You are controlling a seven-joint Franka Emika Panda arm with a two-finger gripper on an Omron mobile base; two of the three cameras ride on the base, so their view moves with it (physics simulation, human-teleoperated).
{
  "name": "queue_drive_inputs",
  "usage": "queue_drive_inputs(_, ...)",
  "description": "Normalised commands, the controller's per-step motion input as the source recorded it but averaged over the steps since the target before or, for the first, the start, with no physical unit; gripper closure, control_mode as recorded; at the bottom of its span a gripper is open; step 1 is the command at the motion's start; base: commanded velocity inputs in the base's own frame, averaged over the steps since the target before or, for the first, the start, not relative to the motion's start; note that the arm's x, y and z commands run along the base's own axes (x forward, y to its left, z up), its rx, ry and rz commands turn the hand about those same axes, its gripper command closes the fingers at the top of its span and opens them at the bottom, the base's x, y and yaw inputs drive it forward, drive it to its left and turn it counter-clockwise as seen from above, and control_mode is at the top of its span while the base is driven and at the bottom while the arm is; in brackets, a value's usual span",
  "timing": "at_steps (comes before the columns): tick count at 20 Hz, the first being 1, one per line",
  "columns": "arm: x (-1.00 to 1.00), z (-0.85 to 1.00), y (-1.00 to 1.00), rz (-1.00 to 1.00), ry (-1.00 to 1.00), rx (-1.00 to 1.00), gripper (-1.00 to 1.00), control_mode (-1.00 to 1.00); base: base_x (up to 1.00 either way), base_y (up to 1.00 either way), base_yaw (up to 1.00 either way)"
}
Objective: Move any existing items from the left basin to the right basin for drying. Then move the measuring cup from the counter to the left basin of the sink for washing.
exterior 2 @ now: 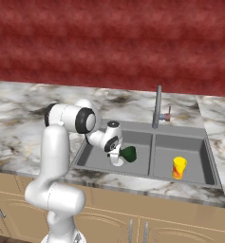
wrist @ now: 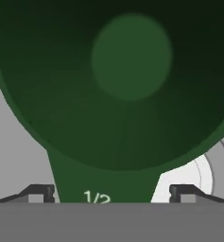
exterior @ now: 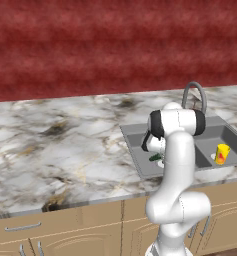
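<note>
The dark green measuring cup (wrist: 132,71) lies low in the left basin (exterior 2: 92,159), its round bowl close under the hand camera and its handle, marked 1/2, running back between the fingertips. My gripper (wrist: 112,193) is open, with each fingertip (wrist: 182,193) standing a little off the handle. The pale drain disc (wrist: 193,177) shows beside the handle. From the base, the measuring cup (exterior 2: 128,154) sits just beyond my gripper (exterior 2: 117,159), down inside the basin. The yellow cup with a red mark (exterior 2: 179,167) stands upright in the right basin (exterior 2: 199,152), also seen as the yellow cup (exterior: 222,153).
The grey gooseneck faucet (exterior 2: 158,107) rises behind the divider between the basins. The marble counter (exterior: 65,145) stretches wide to the left of the sink, above tan cabinets (exterior: 90,225). A red wall runs behind.
</note>
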Motion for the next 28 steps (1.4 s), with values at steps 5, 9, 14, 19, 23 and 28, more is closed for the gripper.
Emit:
queue_drive_inputs(5, 0.0, 0.07, 0.0, 0.0, 0.0, 0.01, -1.0, -1.0, 0.0, 0.0, 0.0)
queue_drive_inputs(9, 0.0, 0.27, 0.0, 0.0, 0.0, 0.0, -1.0, -1.0, 0.0, 0.0, 0.0)
queue_drive_inputs(14, 0.0, 0.34, 0.01, -0.01, 0.0, 0.0, -1.0, -1.0, 0.0, 0.0, 0.0)
queue_drive_inputs(19, 0.0, 0.4, 0.02, -0.03, 0.01, 0.0, -1.0, -1.0, 0.0, 0.0, 0.0)
queue_drive_inputs(23, 0.0, 0.42, 0.02, -0.04, 0.02, 0.0, -1.0, -1.0, 0.0, 0.0, 0.0)
queue_drive_inputs(28, -0.01, 0.46, 0.12, -0.06, 0.02, 0.0, -1.0, -1.0, 0.0, 0.0, 0.0)
